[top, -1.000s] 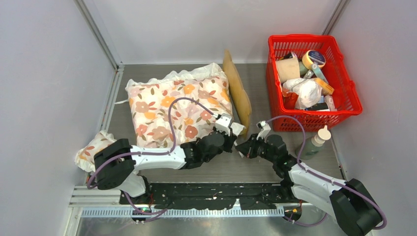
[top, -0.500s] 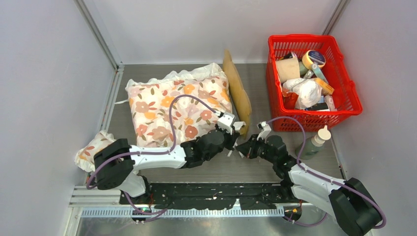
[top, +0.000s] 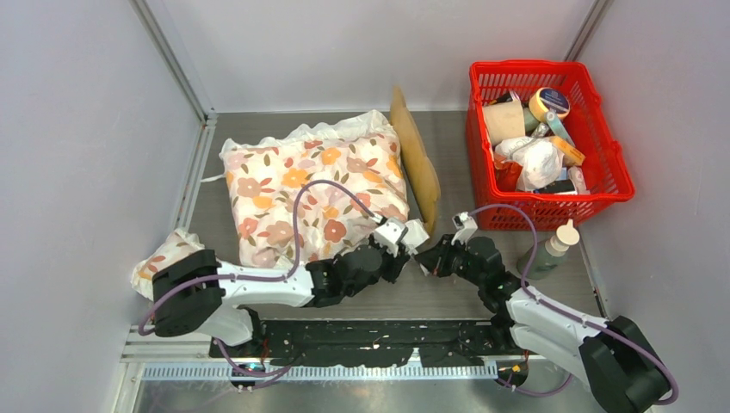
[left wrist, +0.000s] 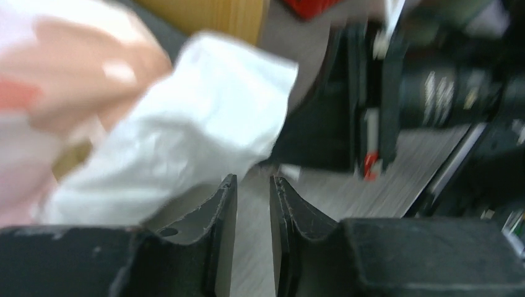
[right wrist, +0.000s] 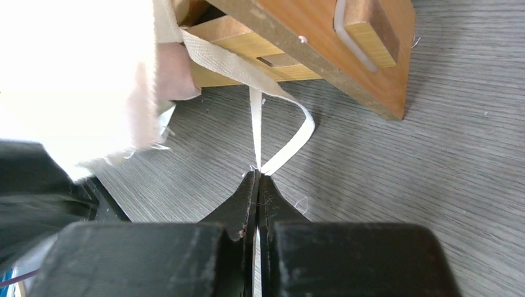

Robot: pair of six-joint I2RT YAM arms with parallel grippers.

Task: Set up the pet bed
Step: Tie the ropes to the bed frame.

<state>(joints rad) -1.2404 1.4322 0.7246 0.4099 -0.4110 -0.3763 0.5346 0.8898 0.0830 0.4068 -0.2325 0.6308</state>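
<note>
Pet bed (top: 415, 159): light-wood frame tipped up on its edge in the middle of the table (top: 448, 292). It runs front to back along the right side of the floral cushion (top: 310, 185), between the cushion and the red basket (top: 551, 211). The sleeping surface can't be made out.
Frame, near corner: fills the top of the right wrist view, underside showing, with a small wooden block on it.
White ribbon (right wrist: 257, 124): comes off the frame's corner by the white fabric; two strands meet at the right fingertips.
Right gripper (right wrist: 257, 179): jaws pressed together, pinching the ribbon just in front of the frame.
Left gripper (left wrist: 252, 185): jaws a narrow slit apart with bare table between them, holding nothing. It sits tip to tip with the right gripper.
Cushion's white corner (left wrist: 186, 136): just beyond the left finger; contact unclear, view blurred.
Basket: back right, packed with mixed items.
Bottle (top: 551, 249): upright just in front of the basket.
Small floral pillow (top: 163, 258): left edge, beside the left arm.
</note>
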